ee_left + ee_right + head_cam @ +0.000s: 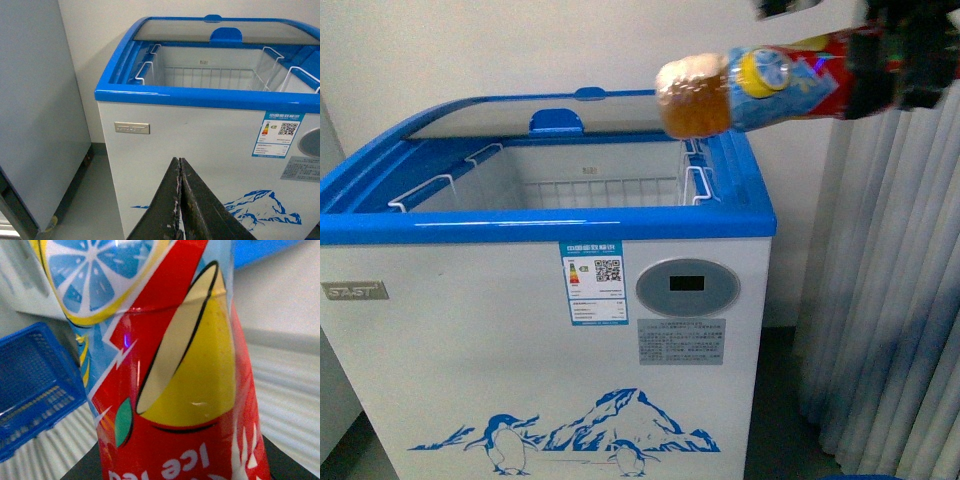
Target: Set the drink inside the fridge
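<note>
White wall (440, 50) behind. Fridge (520, 330), left and centre, lid (510, 115) open. Left gripper (180, 200) closed, empty, before its front. Drink bottle (740, 90) lies sideways above the right rim, clamped in right gripper (905, 65). Step: carrying; next, likely move left, lower inside.
</note>
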`<action>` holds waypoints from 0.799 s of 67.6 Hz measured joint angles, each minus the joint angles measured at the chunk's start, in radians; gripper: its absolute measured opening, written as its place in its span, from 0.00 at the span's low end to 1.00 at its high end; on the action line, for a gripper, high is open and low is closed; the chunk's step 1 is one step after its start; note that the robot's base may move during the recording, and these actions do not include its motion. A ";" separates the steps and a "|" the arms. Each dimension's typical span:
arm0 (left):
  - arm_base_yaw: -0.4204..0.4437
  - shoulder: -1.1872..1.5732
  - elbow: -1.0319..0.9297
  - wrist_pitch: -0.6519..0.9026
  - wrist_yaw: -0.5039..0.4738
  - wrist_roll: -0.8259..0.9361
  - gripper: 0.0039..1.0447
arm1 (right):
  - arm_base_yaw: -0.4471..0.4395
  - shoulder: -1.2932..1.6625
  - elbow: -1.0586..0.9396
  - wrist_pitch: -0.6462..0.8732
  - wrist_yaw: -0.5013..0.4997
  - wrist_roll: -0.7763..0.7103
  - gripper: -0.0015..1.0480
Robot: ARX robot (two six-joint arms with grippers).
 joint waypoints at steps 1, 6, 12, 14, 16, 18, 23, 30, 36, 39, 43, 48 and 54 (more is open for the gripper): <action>0.000 -0.005 -0.002 -0.003 0.000 0.000 0.02 | 0.013 0.032 0.034 0.002 0.014 -0.007 0.40; 0.000 -0.041 -0.017 -0.025 0.000 0.000 0.02 | 0.051 0.121 0.138 -0.008 0.042 -0.018 0.40; 0.000 -0.082 -0.031 -0.052 0.000 0.000 0.02 | 0.092 0.211 0.222 0.008 0.082 -0.072 0.40; 0.000 -0.092 -0.034 -0.060 0.000 0.000 0.02 | 0.106 0.239 0.242 0.019 0.099 -0.087 0.40; 0.000 -0.107 -0.038 -0.070 0.000 0.000 0.02 | 0.114 0.257 0.257 0.020 0.108 -0.091 0.40; 0.000 -0.117 -0.040 -0.078 0.000 0.000 0.02 | 0.124 0.282 0.277 0.023 0.118 -0.101 0.40; 0.000 -0.151 -0.048 -0.102 0.000 0.000 0.02 | 0.137 0.325 0.296 0.056 0.140 -0.130 0.40; 0.000 -0.181 -0.069 -0.098 0.000 0.000 0.02 | 0.144 0.396 0.340 0.104 0.188 -0.159 0.40; 0.000 -0.203 -0.084 -0.109 -0.003 0.000 0.02 | 0.143 0.449 0.391 0.132 0.227 -0.165 0.40; 0.000 -0.233 -0.084 -0.138 0.000 0.000 0.02 | 0.141 0.485 0.435 0.139 0.246 -0.170 0.40; 0.000 -0.270 -0.084 -0.168 0.000 0.000 0.02 | 0.140 0.510 0.469 0.141 0.254 -0.171 0.40; 0.000 -0.296 -0.084 -0.195 0.000 0.000 0.02 | 0.140 0.517 0.476 0.145 0.250 -0.177 0.40; 0.000 -0.342 -0.084 -0.240 0.000 0.000 0.02 | 0.147 0.515 0.459 0.178 0.239 -0.187 0.40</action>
